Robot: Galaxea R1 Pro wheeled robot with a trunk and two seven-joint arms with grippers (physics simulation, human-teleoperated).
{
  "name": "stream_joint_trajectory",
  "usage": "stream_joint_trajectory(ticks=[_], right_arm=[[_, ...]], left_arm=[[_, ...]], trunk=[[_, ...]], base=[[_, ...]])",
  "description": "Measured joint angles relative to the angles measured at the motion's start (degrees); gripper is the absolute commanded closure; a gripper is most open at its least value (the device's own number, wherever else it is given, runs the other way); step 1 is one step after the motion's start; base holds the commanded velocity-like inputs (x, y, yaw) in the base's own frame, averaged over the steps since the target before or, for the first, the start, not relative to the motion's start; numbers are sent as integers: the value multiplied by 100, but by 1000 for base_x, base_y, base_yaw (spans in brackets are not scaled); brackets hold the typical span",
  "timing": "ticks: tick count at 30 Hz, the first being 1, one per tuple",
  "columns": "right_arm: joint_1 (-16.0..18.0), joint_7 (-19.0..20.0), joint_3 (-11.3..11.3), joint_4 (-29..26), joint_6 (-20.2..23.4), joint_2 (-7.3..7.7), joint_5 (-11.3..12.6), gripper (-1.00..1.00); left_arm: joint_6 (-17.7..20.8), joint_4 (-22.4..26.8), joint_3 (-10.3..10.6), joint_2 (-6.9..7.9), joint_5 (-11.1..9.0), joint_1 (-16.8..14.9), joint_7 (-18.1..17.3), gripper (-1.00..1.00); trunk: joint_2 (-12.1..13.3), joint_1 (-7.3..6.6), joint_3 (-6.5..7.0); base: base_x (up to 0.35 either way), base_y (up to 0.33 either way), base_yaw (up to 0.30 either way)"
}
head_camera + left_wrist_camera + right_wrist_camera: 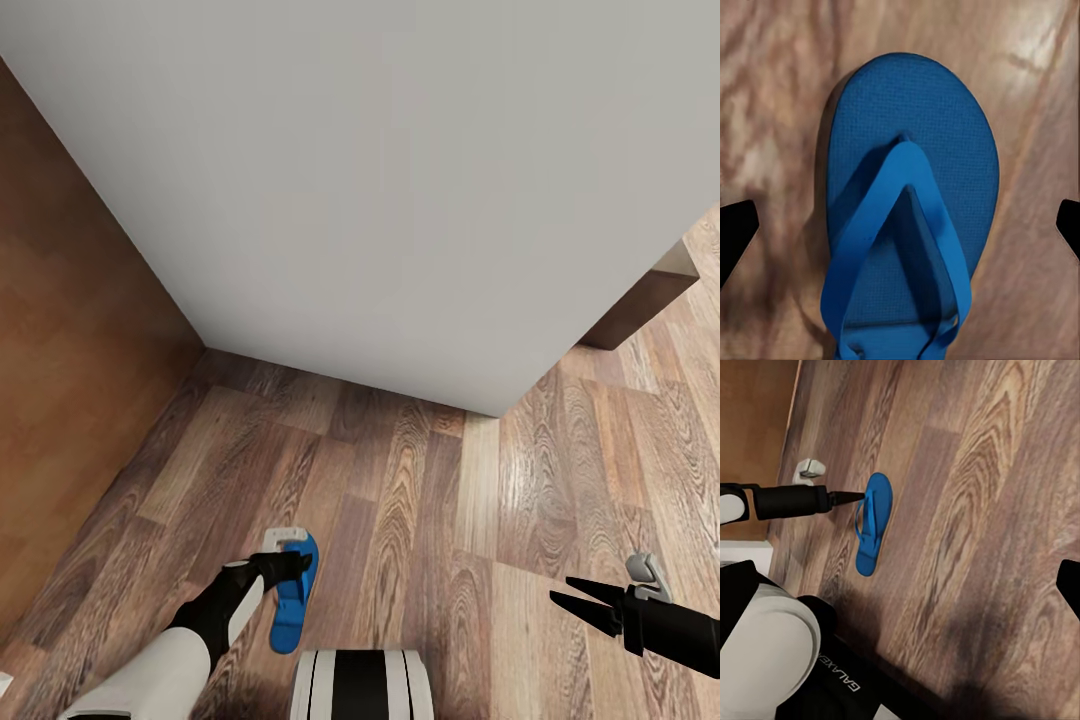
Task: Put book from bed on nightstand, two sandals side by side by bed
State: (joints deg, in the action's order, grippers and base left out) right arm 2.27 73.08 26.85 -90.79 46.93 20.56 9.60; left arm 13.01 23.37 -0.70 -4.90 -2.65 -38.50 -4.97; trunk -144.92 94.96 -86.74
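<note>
Head view steeply down at floor; left wrist close above sandal [907, 217]; right wrist farther, sharing it

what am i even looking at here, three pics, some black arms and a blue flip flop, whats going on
It is a simulated two-armed robot. The big picture comes from its head camera, looking down at a wood floor and a grey wall. The other two come from cameras on its wrists. One blue sandal lies flat on the floor. The left gripper hovers over it, open, holding nothing: its wrist picture shows the sandal between two black fingertips. The right gripper is open and empty.
</note>
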Motion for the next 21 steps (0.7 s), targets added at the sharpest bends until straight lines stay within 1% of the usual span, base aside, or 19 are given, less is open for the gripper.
stream_joint_trajectory(ticks=[8,15,21], right_arm=[[0,-2,-8,0,-5,-11,-2,-100],[0,-3,-14,3,-11,-16,-7,-100],[0,-3,-23,6,-23,-25,-30,-100]], left_arm=[[2,26,16,6,1,-42,-1,-100],[-4,39,15,7,2,-50,8,-100],[-4,75,15,8,2,-54,15,-100]], trunk=[[0,0,0],[-9,18,-154],[-9,18,-155]], base=[[0,0,0],[0,0,0],[0,0,0]])
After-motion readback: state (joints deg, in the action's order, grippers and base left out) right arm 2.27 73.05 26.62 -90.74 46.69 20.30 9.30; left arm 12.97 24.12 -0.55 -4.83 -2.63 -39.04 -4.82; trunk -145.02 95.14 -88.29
